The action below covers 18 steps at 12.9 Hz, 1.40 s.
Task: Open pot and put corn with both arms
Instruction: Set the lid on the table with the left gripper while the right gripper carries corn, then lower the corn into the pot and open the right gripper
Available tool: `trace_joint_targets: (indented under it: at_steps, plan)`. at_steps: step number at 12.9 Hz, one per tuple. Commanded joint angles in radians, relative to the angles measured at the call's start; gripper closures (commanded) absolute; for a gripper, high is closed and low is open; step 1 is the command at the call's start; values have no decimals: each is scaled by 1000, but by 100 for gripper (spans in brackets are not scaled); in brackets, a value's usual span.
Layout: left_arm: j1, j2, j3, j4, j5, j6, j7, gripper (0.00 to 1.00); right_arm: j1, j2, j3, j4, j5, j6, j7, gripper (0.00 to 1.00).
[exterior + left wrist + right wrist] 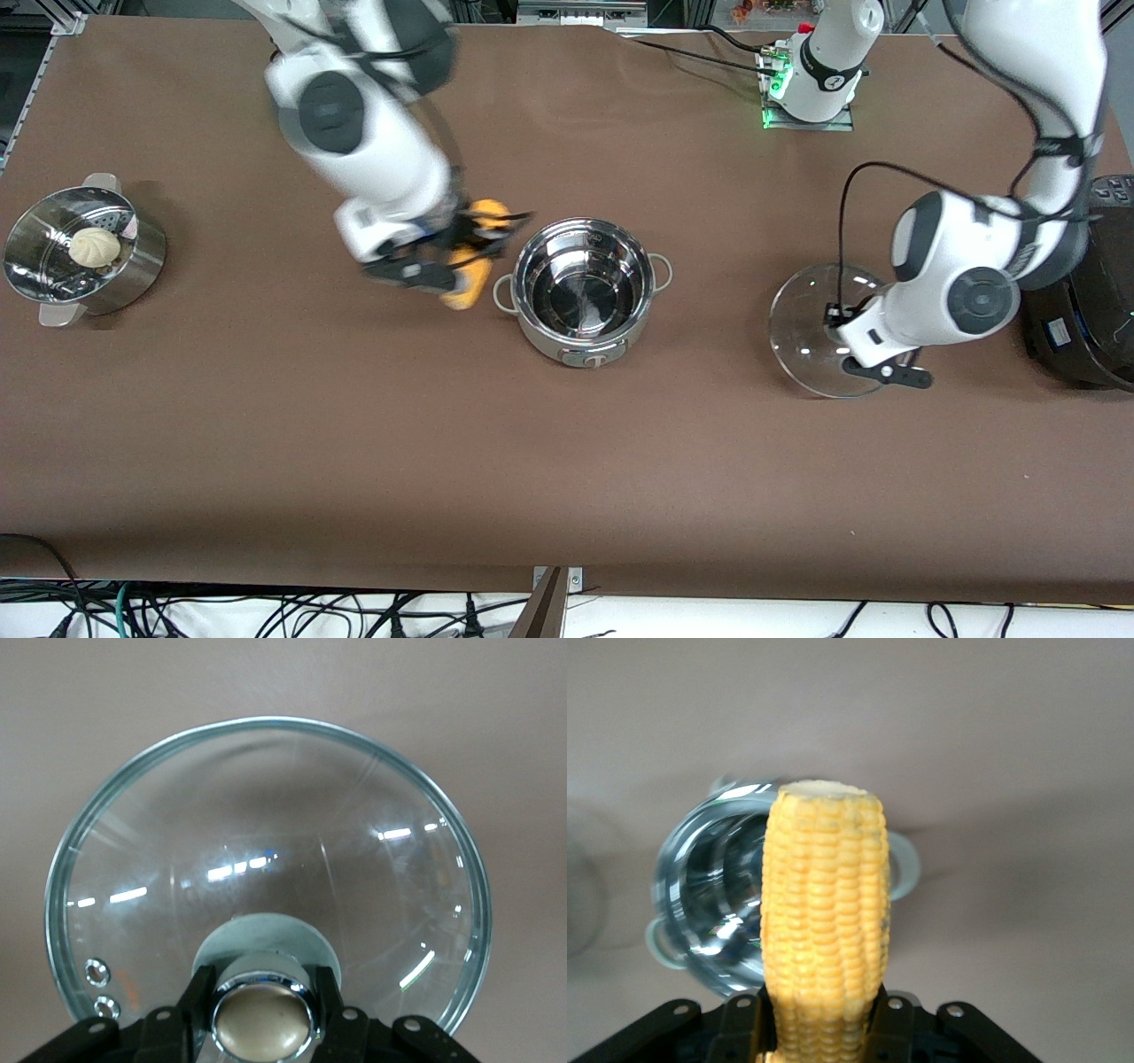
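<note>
Brown table (567, 461) surface, seen from above, carries everything I work with. My left gripper (263, 1010) is clamped on the tan knob (264, 1026) of the glass lid (266, 859), which I hold just beside the black cooker (1085, 301) at my left arm's end. My right gripper (824, 1028) pinches the corn (824, 930) partway along, cob roughly level, over the table beside the pot (585, 288). That pot stands open between my two grippers, bare steel inside, front knob (586, 359) toward the camera; any marking there is unreadable. Farthest from my left gripper, the steamer (84, 252) holds a pale bun (95, 246).
</note>
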Motion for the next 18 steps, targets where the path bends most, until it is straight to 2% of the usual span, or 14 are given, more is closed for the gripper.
trace_joint_targets:
  at_steps: [1, 3, 5, 6, 7, 8, 9, 10, 11, 12, 13, 16, 18]
  plan:
    - [16, -53, -18, -118, 26, 107, 13, 1, 105, 211, -10, 147, -68, 77, 128, 100]
    - [17, -90, -19, -98, 24, 56, 14, 0, 119, 268, -10, 147, -114, 105, 132, 100]
    - [17, -214, -22, -30, 6, -102, 14, 0, 122, 309, -10, 147, -118, 140, 132, 100]
    - [13, -278, -27, 35, -20, -218, 13, 0, 124, 328, -10, 147, -118, 151, 132, 100]
    - [9, -314, -35, 145, -38, -341, -3, 0, 124, 342, -10, 145, -118, 168, 134, 100]
    - [9, -311, -36, 276, -31, -457, -29, 0, 130, 354, -10, 145, -118, 180, 134, 100]
    - [12, -305, -35, 381, -28, -519, -65, 0, 138, 362, -10, 145, -118, 183, 134, 100]
    - [6, -305, -35, 412, -29, -572, -72, 0, 142, 362, -10, 145, -118, 185, 135, 100]
    - [6, -311, -36, 419, -41, -612, -82, 0, 147, 362, -10, 145, -115, 183, 145, 76]
    - [16, -322, -36, 420, -43, -647, -99, 0, 148, 359, -7, 147, -116, 183, 204, 15]
    - [18, -343, -30, 414, -45, -691, -110, 0, 167, 350, -9, 150, -125, 173, 238, 0]
    - [20, -346, -30, 420, -43, -687, -109, 0, 178, 261, -1, 163, -138, 20, 235, 0]
    - [20, -346, -32, 420, -45, -687, -109, 0, 161, 178, -12, 219, -139, -111, 214, 0]
